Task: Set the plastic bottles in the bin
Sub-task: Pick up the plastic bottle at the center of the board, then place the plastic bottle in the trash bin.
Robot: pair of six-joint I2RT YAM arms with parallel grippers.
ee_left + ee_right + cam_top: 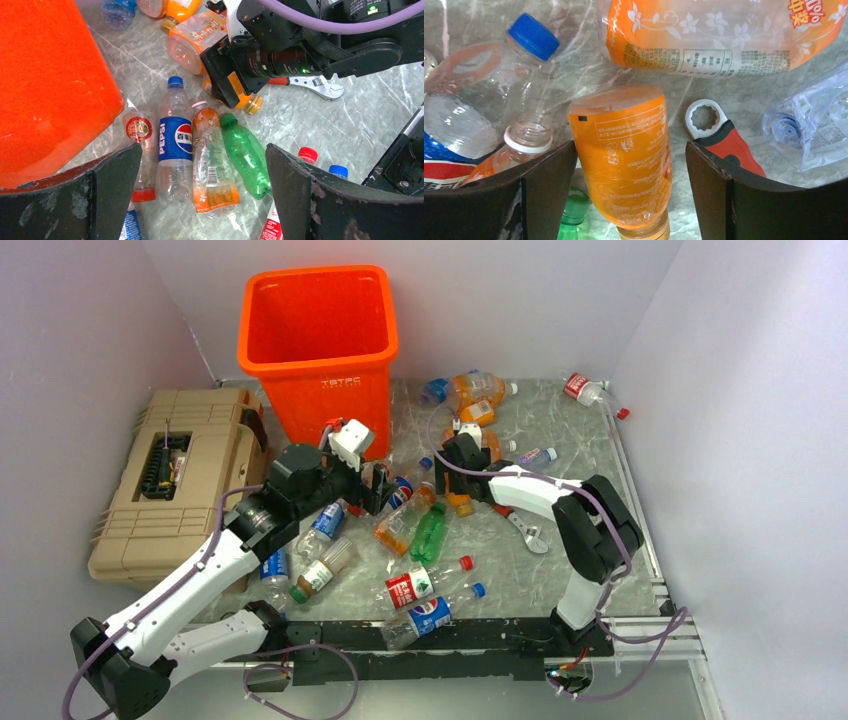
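Observation:
The orange bin (318, 330) stands at the back, left of centre, and fills the left of the left wrist view (45, 85). Several plastic bottles lie scattered on the marble table. My left gripper (202, 190) hangs open above a Pepsi bottle (175, 145), an orange-labelled bottle (212, 165) and a green bottle (245, 155), touching none. My right gripper (629, 195) is open, one finger on each side of an orange bottle (626, 155), with a gap showing on both sides. From above, that gripper (462, 490) sits mid-table beside the left one (378, 485).
A tan toolbox case (175, 480) lies left of the bin. A red-handled wrench (525, 530) rests just right of the right gripper (719, 135). More bottles lie at the back (475, 390), back right (585, 388) and near the front rail (430, 615). White walls close in both sides.

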